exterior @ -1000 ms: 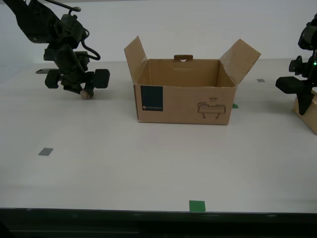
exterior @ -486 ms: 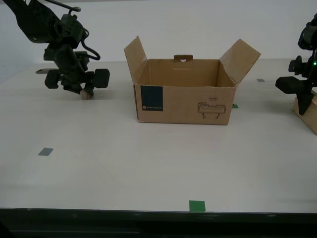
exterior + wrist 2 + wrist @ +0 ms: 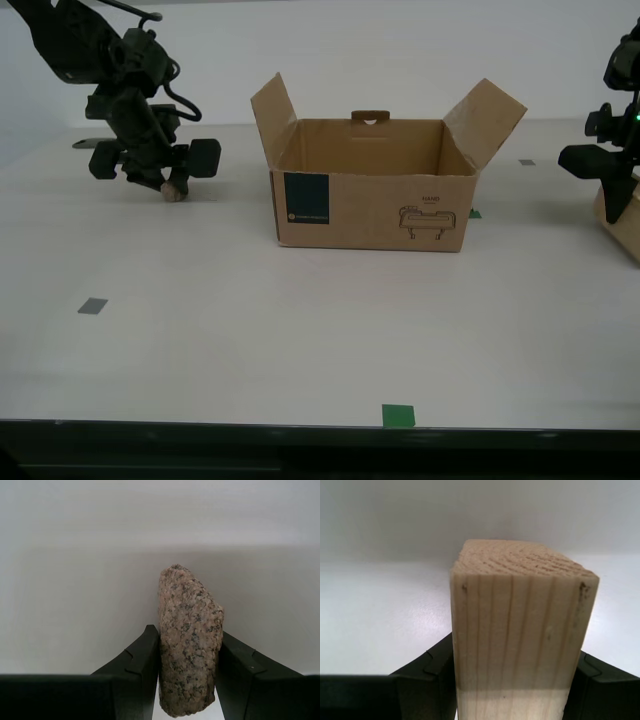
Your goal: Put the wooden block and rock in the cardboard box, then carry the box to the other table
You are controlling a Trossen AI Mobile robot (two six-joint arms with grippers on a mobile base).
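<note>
**Both grippers holding their pieces, box standing empty between them**

My second gripper (image 3: pixel 187 680) is gripping the rock (image 3: pixel 189 640): its two dark fingers (image 3: pixel 140 665) are pressing on either flank of the speckled pink-grey stone, which is standing up between them and reaching out past their tips. In the exterior view the same gripper (image 3: pixel 168 185) is sitting low over the desk (image 3: pixel 250 330) at the exterior view's left, with the rock (image 3: pixel 174 190) poking out just under the fingers, at or very near the desk surface; I cannot tell whether it is touching.

My first gripper (image 3: pixel 517 690) is clamping the block (image 3: pixel 520 630). The fingers (image 3: pixel 427 680) are bearing on two opposite faces of it, and its end grain is pointing away from them. In the exterior view this gripper (image 3: pixel 610 180) is sitting at the exterior view's right edge, with the pale block (image 3: pixel 622 215) just below and behind the fingers, partly cut off by the frame.

The box (image 3: pixel 372 195) is standing on the desk between the two grippers, well apart from each, flaps up and open, teal label and line drawing facing the camera. What I am seeing of its inside is bare cardboard.

A green tape mark (image 3: pixel 398 415) is lying near the desk's front edge, and a grey one (image 3: pixel 92 306) is lying on the desk nearer the camera than the fingers holding the rock.
</note>
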